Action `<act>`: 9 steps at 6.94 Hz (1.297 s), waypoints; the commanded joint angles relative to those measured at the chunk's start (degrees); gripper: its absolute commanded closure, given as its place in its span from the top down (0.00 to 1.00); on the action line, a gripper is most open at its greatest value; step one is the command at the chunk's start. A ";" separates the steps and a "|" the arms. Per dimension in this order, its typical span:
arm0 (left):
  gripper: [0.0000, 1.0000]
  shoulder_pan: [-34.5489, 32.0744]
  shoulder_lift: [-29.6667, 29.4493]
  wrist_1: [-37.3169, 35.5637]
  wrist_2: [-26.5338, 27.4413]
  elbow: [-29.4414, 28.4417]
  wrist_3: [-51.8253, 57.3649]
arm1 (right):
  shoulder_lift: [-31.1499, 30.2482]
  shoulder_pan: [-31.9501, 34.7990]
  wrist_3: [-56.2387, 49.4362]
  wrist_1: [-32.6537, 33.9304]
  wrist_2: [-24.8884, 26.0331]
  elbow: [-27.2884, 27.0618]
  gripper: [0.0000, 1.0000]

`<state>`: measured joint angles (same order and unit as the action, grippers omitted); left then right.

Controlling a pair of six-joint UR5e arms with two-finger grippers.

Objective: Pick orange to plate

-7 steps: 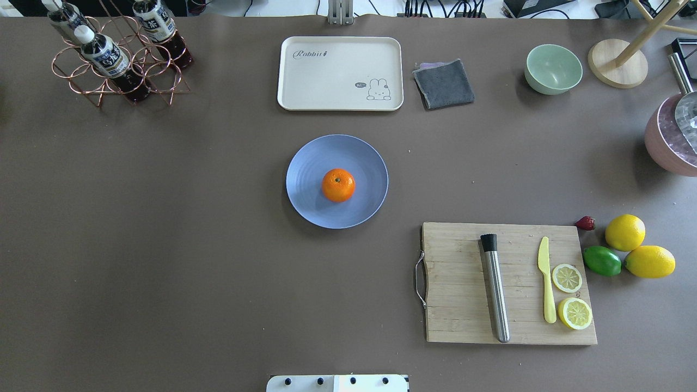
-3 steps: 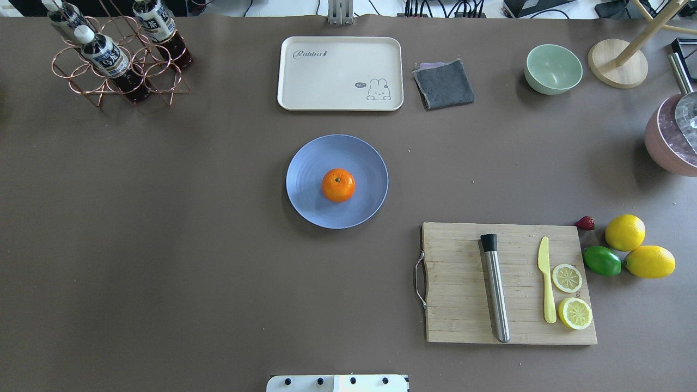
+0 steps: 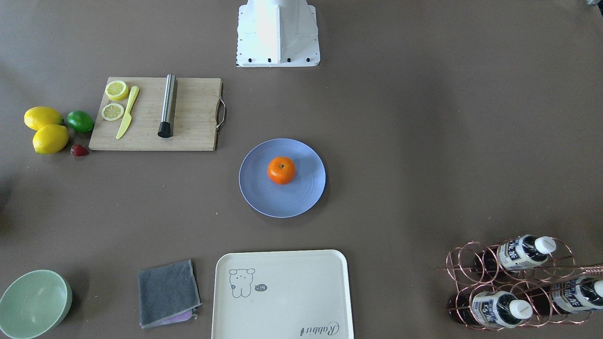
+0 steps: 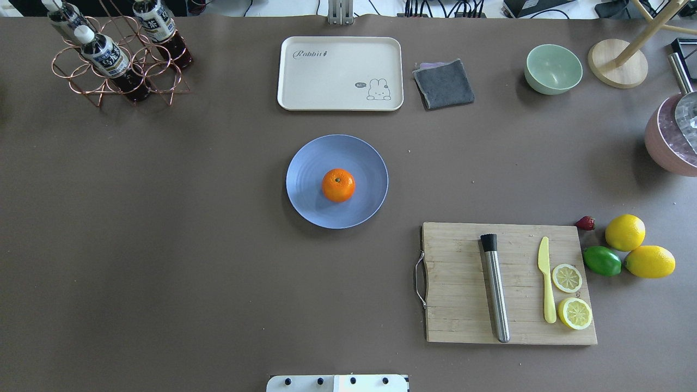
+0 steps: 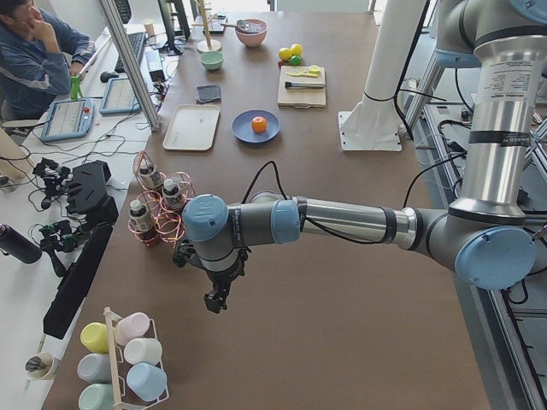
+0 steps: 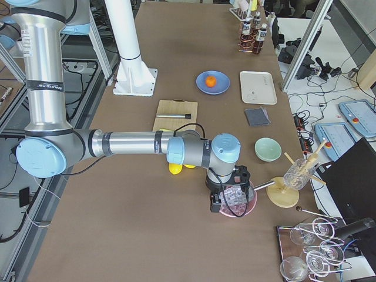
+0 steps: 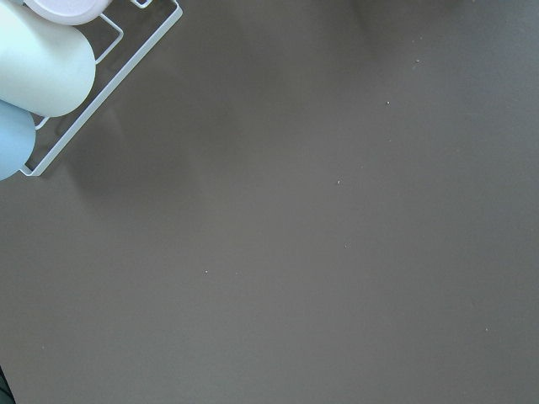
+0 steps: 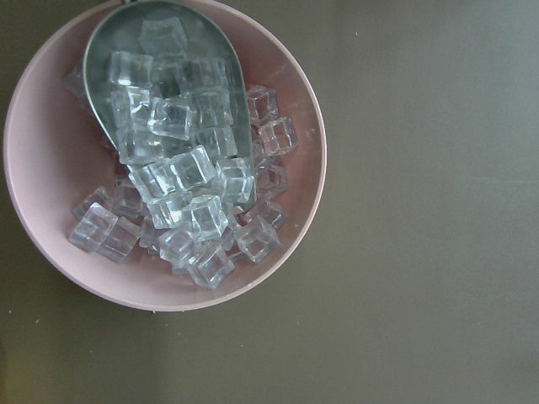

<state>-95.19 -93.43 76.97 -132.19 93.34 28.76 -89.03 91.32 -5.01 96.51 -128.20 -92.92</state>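
The orange (image 4: pixel 338 185) is sitting centrally on the plate (image 4: pixel 310 209), so the task is reading as done with nothing left, the count standing at one orange, one plate, two lemons (image 4: pixel 624 232) and one lime (image 4: pixel 601 261), while the left claw (image 5: pixel 214 303) and right claw (image 6: pixel 217 205) are hanging at opposite worktop (image 4: pixel 163 228) ends, with both spread wide open.
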 commanded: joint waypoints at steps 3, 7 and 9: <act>0.99 0.00 0.09 -0.07 0.00 0.00 0.07 | 0.00 0.00 0.00 0.00 -0.12 -0.77 1.00; 0.99 0.00 0.09 -0.07 0.00 0.00 0.07 | -0.09 0.00 0.00 -0.71 -0.29 -1.21 1.00; 0.99 0.00 0.00 -0.07 0.00 0.00 0.07 | 0.00 0.00 0.00 -0.71 -0.29 -1.21 1.00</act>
<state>-95.19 -93.35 76.90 -132.20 93.34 28.83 -89.05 91.32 -5.01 95.82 -128.49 -94.13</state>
